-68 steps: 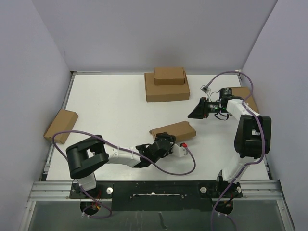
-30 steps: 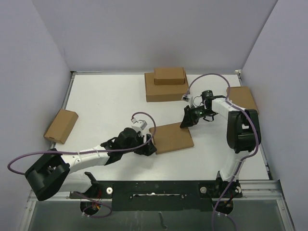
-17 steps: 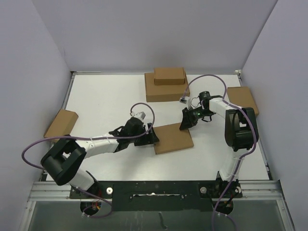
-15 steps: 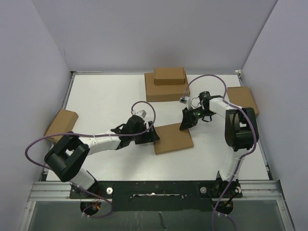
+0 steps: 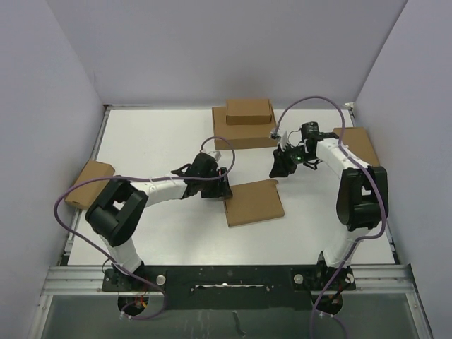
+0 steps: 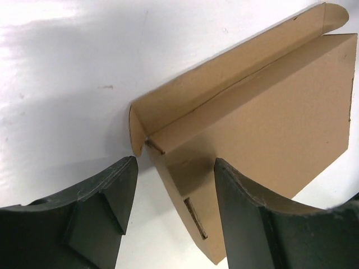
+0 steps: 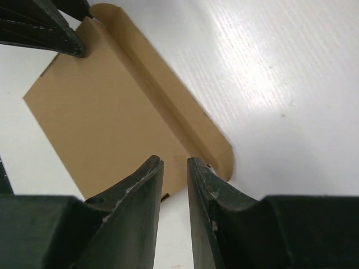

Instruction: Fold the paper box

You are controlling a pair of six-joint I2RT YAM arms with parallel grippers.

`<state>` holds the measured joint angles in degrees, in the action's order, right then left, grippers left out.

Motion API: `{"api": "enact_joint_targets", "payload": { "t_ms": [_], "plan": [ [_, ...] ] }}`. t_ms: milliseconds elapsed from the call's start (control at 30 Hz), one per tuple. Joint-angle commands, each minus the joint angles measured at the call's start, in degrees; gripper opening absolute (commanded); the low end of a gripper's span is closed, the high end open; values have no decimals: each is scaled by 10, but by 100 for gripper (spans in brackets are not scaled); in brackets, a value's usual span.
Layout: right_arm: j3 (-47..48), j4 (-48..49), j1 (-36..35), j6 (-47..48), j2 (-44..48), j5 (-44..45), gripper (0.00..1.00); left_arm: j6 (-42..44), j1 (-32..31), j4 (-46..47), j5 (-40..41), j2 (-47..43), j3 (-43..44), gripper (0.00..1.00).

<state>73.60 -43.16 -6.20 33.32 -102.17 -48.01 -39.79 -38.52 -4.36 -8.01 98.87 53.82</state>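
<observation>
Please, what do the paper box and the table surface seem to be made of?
The paper box: thin brown corrugated cardboard, matte and unprinted; the left wrist view shows rough, dark cut edges at its slots. The table: a white, smooth, slightly glossy sheet, perhaps laminate or painted board; it reflects light and shows faint streaks, but the material itself stays uncertain.

The paper box is a thin mailer of plain brown corrugated cardboard, closed into a flat rectangle. It lies flat on the white desk, well on the near side of the large box and turned slightly askew to it. Along the edge facing that large box, a narrow flap with rounded ends stands out, tilted a little upward. Short slots show in its left side edge.
</observation>
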Motion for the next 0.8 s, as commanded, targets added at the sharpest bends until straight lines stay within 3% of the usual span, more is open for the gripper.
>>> {"api": "enact_joint_targets", "payload": {
  "t_ms": [0,267,467,600,767],
  "plan": [
    [37,-1,-1,18,-33,56,25,47,9,-16,-46,43,67,54],
    [32,-23,2,53,-45,87,15,80,15,-54,-78,118,182,53],
    [15,-46,29,78,-28,63,10,115,15,-97,-82,170,281,55],
    [-11,-47,31,103,-14,59,10,150,14,-126,-21,153,320,61],
    [-18,-44,31,104,-5,66,10,180,15,-126,51,71,292,64]
  ]
}}
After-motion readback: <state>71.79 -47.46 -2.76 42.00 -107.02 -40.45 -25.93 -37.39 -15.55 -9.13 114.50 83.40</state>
